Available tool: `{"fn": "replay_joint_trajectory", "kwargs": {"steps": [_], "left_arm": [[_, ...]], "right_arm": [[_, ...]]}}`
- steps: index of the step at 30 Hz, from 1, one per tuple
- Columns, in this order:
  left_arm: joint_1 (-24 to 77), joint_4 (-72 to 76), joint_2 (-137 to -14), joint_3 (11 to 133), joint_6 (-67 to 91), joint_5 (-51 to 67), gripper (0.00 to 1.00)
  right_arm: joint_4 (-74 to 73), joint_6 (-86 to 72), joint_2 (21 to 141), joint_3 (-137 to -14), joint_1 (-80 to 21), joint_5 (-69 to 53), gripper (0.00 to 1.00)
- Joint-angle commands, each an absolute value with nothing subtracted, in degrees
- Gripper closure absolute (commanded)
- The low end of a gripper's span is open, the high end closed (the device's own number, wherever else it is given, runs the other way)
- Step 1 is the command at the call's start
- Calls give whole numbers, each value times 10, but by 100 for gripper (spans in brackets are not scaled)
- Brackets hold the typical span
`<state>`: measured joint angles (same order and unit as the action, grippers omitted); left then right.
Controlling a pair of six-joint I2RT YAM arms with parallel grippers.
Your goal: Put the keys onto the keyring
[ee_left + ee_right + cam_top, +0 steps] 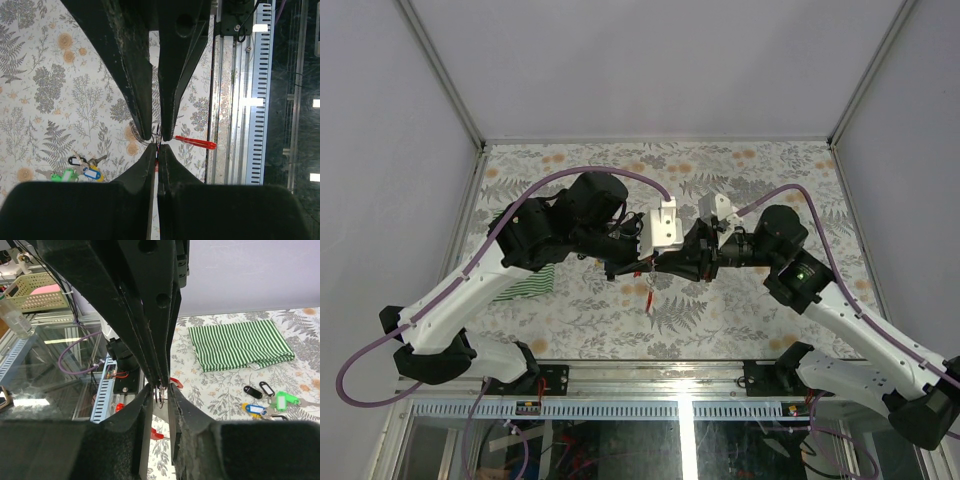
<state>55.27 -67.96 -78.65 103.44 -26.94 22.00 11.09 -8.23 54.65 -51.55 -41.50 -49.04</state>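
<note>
Both grippers meet tip to tip above the middle of the flowered table. My left gripper (pixel 642 268) (pixel 159 148) is shut on something thin with a bit of red between its pads. My right gripper (pixel 665 263) (pixel 160 388) is closing on a thin wire keyring (pixel 160 392), its jaws a narrow gap apart. A red tag (pixel 650 296) (pixel 196 143) (pixel 176 383) sticks out by the tips. The loose keys (pixel 82 169) (pixel 267 400), with green, black and blue tags, lie on the table beside the grippers. In the top view the arms hide them.
A folded green-and-white striped cloth (pixel 525 285) (pixel 240 345) lies left of the keys, partly under the left arm. The table's near edge with a metal rail (pixel 235 125) is close below the grippers. A basket (pixel 37 292) stands off the table.
</note>
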Motion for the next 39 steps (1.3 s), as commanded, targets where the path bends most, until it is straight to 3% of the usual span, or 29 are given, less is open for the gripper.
{"fn": "replay_joint_trajectory", "kwargs": {"steps": [1,6,11,15,17,23,32,39], "left_arm": [[557,-668,-786,1047,-275,218,100],[558,-664,-784,1048,-274,218,100],[558,-659,-782,1044,-274,220,100],[558,-649,-770,1033,-275,229,96],[559,-627,-755,1017,-277,241,88],[559,-496,-666,923,-266,276,77],[559,-281,-552,773,-222,303,74],[558,-231,-539,744,-213,314,74]], "right_arm": [[145,-88,554,-524,-426,-497,79],[141,-86,556,-524,-430,-494,81],[134,-78,551,-525,-432,-485,100],[135,-70,531,-522,-432,-462,100],[133,-66,518,-524,-433,-456,100],[119,-59,495,-551,-432,-475,100],[124,-65,482,-573,-432,-500,100],[131,-72,482,-578,-433,-520,100]]}}
